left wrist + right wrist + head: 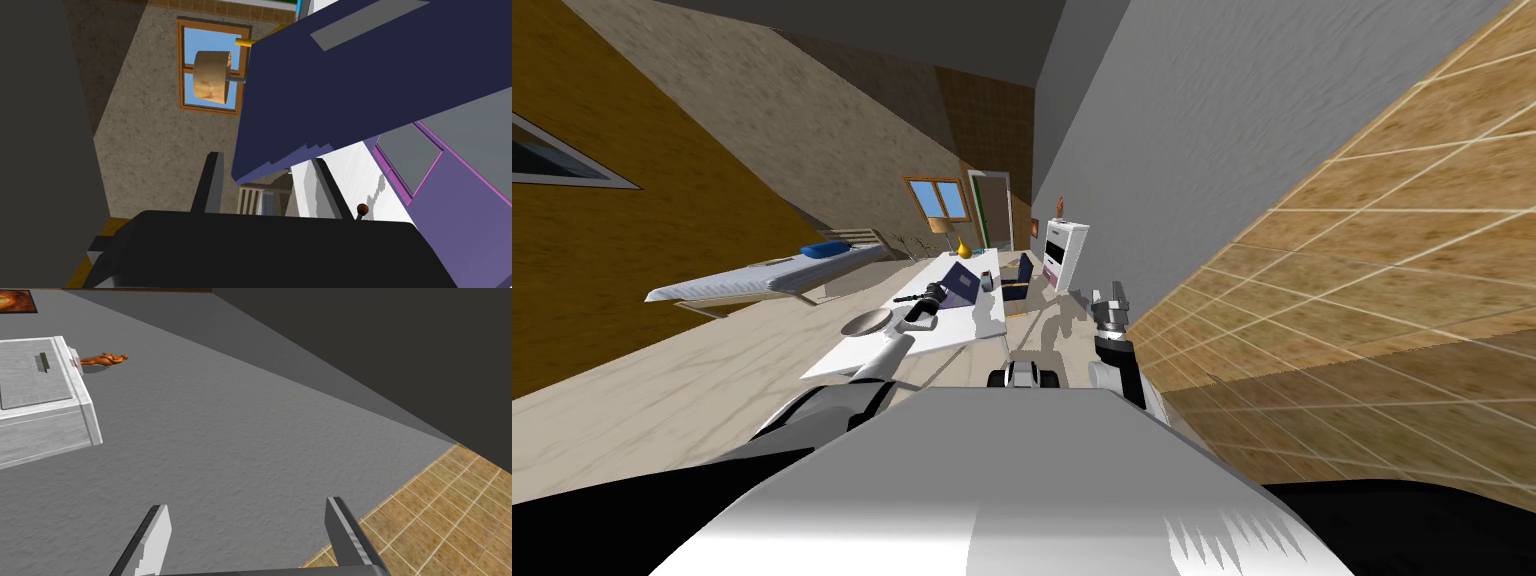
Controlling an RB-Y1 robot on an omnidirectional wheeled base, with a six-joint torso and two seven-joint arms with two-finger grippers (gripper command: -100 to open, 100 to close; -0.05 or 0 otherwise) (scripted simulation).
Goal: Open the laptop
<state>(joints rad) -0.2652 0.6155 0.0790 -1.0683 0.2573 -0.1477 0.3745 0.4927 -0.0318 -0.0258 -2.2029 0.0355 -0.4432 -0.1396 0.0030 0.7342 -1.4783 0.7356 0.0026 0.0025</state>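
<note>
On the white table (952, 335) the laptop (961, 282) stands partly open, its dark blue lid (375, 75) lifted off the purple base (450, 210), whose grey touchpad shows. My left gripper (267, 175) is at the lid's free edge, open, with the lid's corner between its fingers (210, 185). In the head view the left gripper (938, 293) sits at the laptop's near left side. My right gripper (245, 533) is open and holds nothing; it is raised beside the grey wall, right of the table (1112, 298).
A round grey dish (867, 322) lies on the table's near left, a yellow vase (964, 248) at its far end. A dark blue chair (1020, 276) and a white cabinet (1065, 250) stand to the right; a bed (782, 275) stands to the left.
</note>
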